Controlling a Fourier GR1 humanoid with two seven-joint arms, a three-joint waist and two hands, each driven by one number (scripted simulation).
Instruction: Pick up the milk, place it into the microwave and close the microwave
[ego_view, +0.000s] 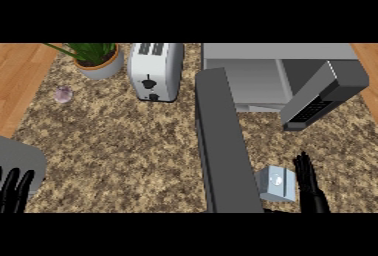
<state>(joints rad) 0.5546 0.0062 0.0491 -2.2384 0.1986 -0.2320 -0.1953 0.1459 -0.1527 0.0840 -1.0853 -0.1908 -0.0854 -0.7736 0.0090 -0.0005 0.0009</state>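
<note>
Counter: a speckled granite top (125, 145) with wooden flooring showing at both sides; everything in play stands on it.
Microwave: the microwave (258, 75) sits at the far right with its cavity exposed, ready to take the carton.
Door: the microwave door (225, 145) swings wide toward the robot, a long grey slab crossing the middle of the view, so the route in lies to its right.
Milk: the milk (277, 183) stands near the lower edge, just right of the door, well short of the cavity.
Right hand: the right hand (310, 182) is beside the carton's right face, fingers straight, not yet curled round it, apparently lining up a grasp.
Left hand: the left hand (15, 192) rests open at the lower left, fingers up, clear of the work.
Bystanders: a toaster (155, 70), a potted plant (96, 57) and a small pale object (64, 94) stay at the far left, out of the path.
</note>
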